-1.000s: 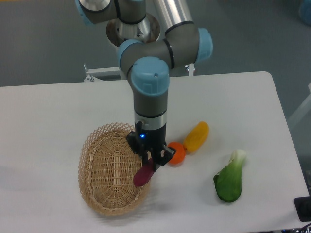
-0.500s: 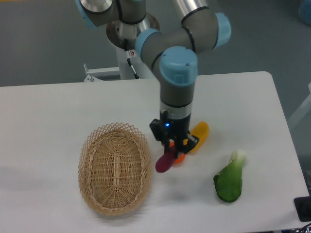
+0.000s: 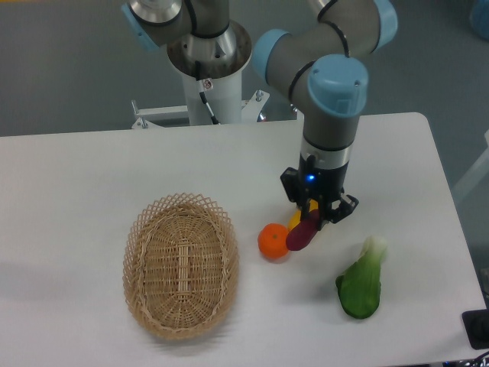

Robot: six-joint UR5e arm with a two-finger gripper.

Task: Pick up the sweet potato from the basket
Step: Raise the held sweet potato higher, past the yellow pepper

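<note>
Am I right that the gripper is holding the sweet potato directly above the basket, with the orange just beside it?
Not quite: the gripper holds the sweet potato right of the basket, not above it. The camera view shows the orange beside it.

1 basket (image 3: 180,264), 1 sweet potato (image 3: 302,232), 1 orange (image 3: 273,241), 1 bok choy (image 3: 361,284), 1 yellow object

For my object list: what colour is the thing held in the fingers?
Magenta-purple: the sweet potato, seen in the fixed camera view.
</note>
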